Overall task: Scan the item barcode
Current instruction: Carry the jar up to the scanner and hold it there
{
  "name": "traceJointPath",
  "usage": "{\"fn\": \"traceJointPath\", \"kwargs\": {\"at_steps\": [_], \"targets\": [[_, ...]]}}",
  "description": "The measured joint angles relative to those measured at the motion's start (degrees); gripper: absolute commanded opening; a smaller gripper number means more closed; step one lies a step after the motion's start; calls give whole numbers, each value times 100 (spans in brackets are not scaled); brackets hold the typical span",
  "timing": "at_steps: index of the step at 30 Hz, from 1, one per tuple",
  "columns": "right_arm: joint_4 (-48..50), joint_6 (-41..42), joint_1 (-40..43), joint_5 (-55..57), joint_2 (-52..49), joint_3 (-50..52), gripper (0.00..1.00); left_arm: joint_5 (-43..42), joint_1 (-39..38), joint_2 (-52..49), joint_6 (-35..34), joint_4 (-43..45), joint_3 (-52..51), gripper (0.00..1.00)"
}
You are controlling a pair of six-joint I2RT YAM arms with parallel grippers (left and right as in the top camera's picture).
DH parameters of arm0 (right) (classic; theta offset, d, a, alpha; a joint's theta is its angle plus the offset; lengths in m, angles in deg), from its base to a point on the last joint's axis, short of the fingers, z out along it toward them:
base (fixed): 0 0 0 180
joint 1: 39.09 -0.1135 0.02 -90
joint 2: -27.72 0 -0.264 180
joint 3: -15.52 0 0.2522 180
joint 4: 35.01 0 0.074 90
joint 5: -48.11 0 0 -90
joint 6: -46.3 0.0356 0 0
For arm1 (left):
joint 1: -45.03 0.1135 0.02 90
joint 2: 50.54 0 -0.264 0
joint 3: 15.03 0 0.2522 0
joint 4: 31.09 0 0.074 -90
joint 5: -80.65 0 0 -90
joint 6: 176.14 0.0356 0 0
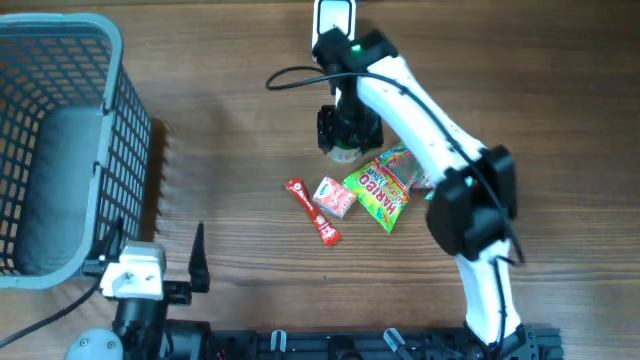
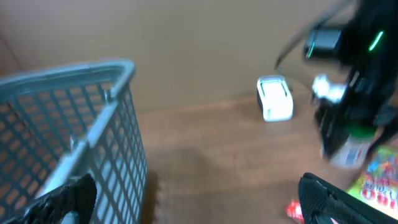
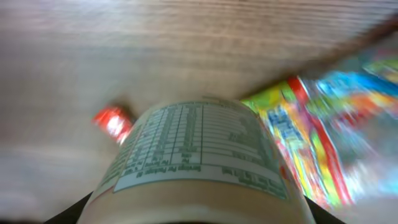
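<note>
Between the jaws of my right claw, closed partway around it, sits the small pale plastic bottle with a printed white label, mid-table. The white box-shaped scanner lies straight beyond, farther off. My left claw gapes empty.

I work over a table of warm brown wood, its grain running in fine streaks from left to right in the overhead view and its surface matt. Seen from my left wrist, a plain tan wall rises behind the table's far edge, flat and of one colour, and meets the wood in a straight line. The light is soft and even across the whole table, so the few shadows on the wood are faint, with blurred edges, save the dark one beside the basket.
</note>
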Motion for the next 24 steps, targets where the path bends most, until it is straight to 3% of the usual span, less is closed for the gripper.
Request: {"fn": "traceJointPath", "kwargs": {"at_steps": [3,7,12,15,20,24], "targets": [[-251,-179,0,-13,1060,-63,54,0,0,0,0,-654,-11,100],[-339,-328,0,-15,1974,-107,54,0,0,0,0,-850,-15,100],[-466,-409,0,-11,2162,-107,54,2,0,0,2,-778,-17,100],[-461,-439,-2,-13,2162,-107,54,-208,0,0,7,-20,-343,100],[-463,-481,-2,2,2162,-107,54,-627,0,-17,-498,2610,-2295,100],[-330,-481,-2,7,2162,-107,54,-647,0,-28,-793,2983,-3097,100]]}}
